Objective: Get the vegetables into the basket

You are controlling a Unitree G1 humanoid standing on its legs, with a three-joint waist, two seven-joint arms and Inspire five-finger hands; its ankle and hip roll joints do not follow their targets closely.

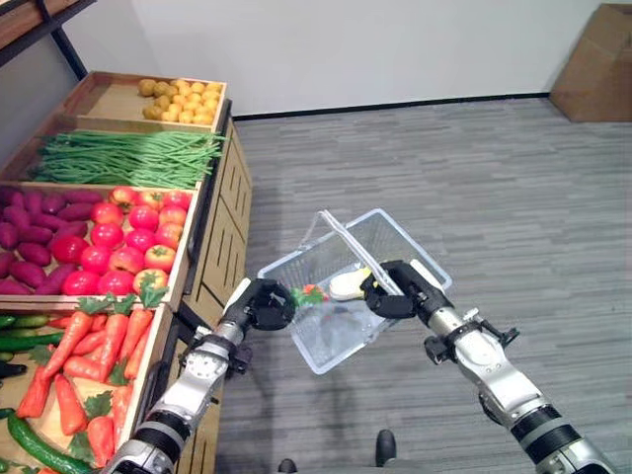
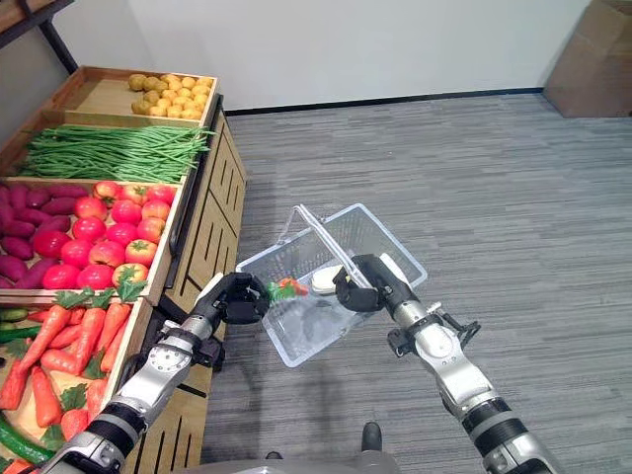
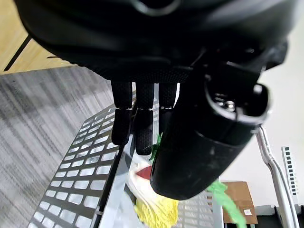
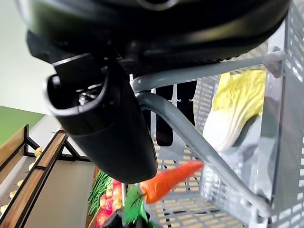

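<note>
While carrot is pinched by left hand at frame centre over basket, handle gripped by right hand; release judged next.

Basket: pale grey, perforated grid walls, grey handles. Carrot: orange w/ green top, at left hand (black). Cabbage: yellow-white, by right hand (black). Crates beside left hand: red tomatoes, green beans, purple sweet potatoes, orange carrots. Floor: grey, striped.
</note>
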